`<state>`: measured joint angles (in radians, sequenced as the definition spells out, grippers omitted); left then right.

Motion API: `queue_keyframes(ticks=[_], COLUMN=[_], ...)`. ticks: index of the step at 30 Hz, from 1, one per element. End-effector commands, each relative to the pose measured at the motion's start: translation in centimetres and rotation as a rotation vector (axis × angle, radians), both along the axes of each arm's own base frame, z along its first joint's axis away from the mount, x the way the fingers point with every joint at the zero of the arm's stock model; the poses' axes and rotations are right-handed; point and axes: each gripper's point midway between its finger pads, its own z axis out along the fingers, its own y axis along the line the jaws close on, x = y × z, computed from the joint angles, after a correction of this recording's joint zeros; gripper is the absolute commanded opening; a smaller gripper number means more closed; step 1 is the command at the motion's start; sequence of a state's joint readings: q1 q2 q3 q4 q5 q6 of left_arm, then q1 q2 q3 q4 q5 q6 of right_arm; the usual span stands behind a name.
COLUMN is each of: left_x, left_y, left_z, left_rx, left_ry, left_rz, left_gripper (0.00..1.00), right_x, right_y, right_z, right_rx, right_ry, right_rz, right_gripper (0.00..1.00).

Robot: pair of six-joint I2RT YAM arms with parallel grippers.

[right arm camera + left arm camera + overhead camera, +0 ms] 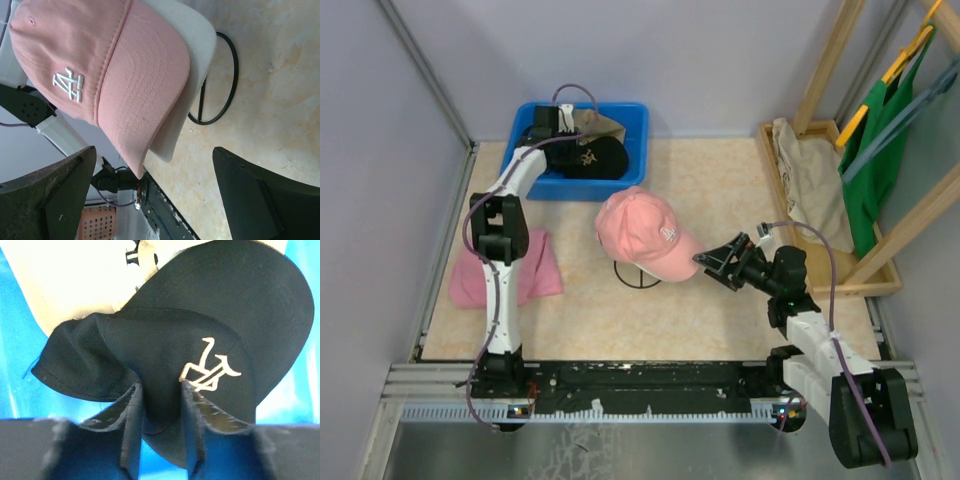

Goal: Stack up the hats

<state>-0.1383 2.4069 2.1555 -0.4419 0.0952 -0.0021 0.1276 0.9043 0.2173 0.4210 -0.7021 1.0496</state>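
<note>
Logged a bright blue bin (632, 172). Inside it I saw a black cap (590, 158) with a white stitched logo, and a tan cap (605, 124) with a dark logo. In front of the bin were a pink cap (642, 232) with a white logo, a white cap (198, 52) and a black wire stand (235, 70). Front-left of the bin was a pink cloth (540, 272). The tabletop (720, 300) was mottled beige.

Beneath the black cap (200, 340), most of the tan cap (75, 280) is covered, its small dark logo only partly showing, perhaps behind a fold.
</note>
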Motion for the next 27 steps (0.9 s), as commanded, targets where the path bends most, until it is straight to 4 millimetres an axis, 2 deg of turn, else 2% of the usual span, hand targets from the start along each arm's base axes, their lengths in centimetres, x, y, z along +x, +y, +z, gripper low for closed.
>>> queue_keyframes(ticks=[1, 4, 5, 10, 16, 21, 27], left_x=[0.4, 0.6, 0.6, -0.2, -2.0, -3.9, -7.3], left_y=[1.4, 1.5, 1.5, 1.5, 1.7, 1.7, 1.2], left_z=[-2.3, -0.9, 0.0, 6.4, 15.2, 20.3, 24.6], left_rx=[0.063, 0.043, 0.031, -0.033, -0.099, -0.144, -0.166], left_ry=[0.023, 0.004, -0.007, -0.085, -0.21, -0.275, -0.313], left_rz=[0.061, 0.062, 0.058, 0.011, -0.053, -0.11, -0.19], left_gripper=[0.24, 0.02, 0.0, 0.0, 0.0, 0.0, 0.0], right_x=[0.6, 0.8, 1.0, 1.5, 1.6, 1.6, 1.3], right_y=[-0.1, -0.7, -0.9, -2.3, -3.1, -3.1, -2.5], right_z=[2.2, 2.3, 2.3, 2.0, 2.8, 5.2, 9.6], right_rx=[0.005, -0.05, -0.076, -0.212, -0.244, -0.253, -0.263], right_ry=[-0.079, -0.086, -0.093, -0.108, -0.142, -0.202, -0.342], right_rz=[-0.002, -0.029, -0.039, -0.092, -0.139, -0.139, -0.082], right_gripper=[0.99, 0.99, 0.99, 0.99, 0.99, 0.99, 0.98])
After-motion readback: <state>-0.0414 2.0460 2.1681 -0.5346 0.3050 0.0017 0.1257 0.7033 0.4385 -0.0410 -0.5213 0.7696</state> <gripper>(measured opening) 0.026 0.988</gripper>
